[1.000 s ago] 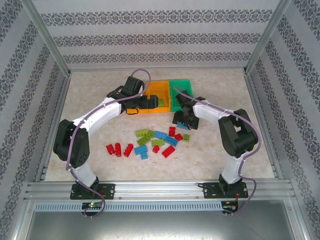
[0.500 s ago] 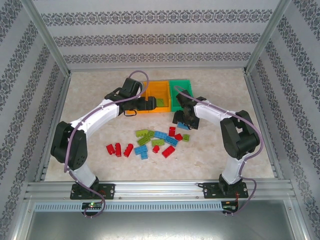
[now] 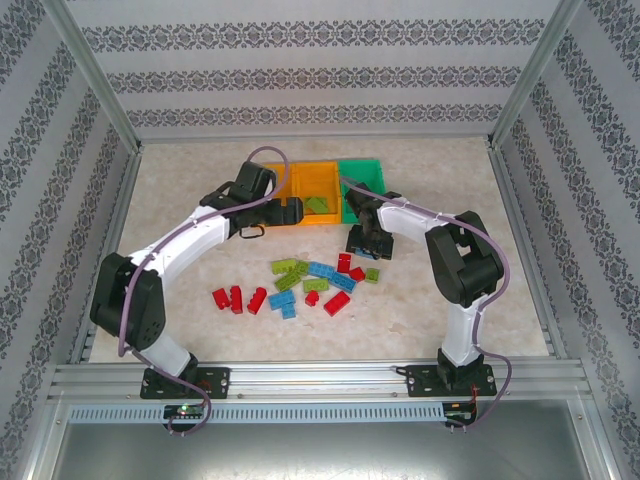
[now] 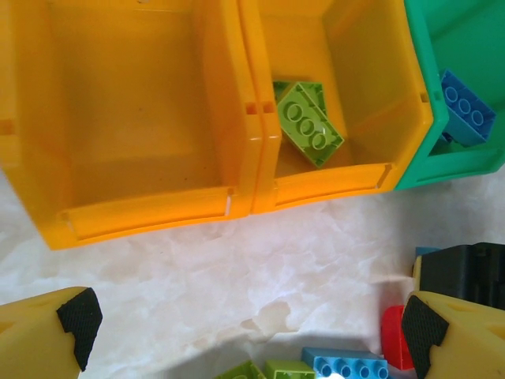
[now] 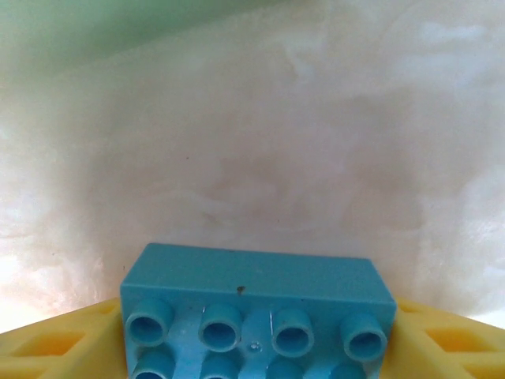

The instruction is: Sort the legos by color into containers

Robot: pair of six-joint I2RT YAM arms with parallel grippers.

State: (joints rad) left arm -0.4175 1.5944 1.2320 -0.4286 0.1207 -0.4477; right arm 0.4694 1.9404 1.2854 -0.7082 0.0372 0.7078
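tabletop (image 5: 284,134) bare beyond blue lego (image 5: 252,284) in right tool (image 5: 256,347)

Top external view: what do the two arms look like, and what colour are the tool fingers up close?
Both the left arm and right arm have white links, bulky black joint housings and a mauve cable looping alongside. The left tool has yellow fingers tipped with black pads; the right tool has yellow fingers too.

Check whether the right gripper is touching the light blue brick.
Touching. In the right wrist view, the light blue brick sits between the right gripper's yellow fingers, with both ends flush against them and no gap.
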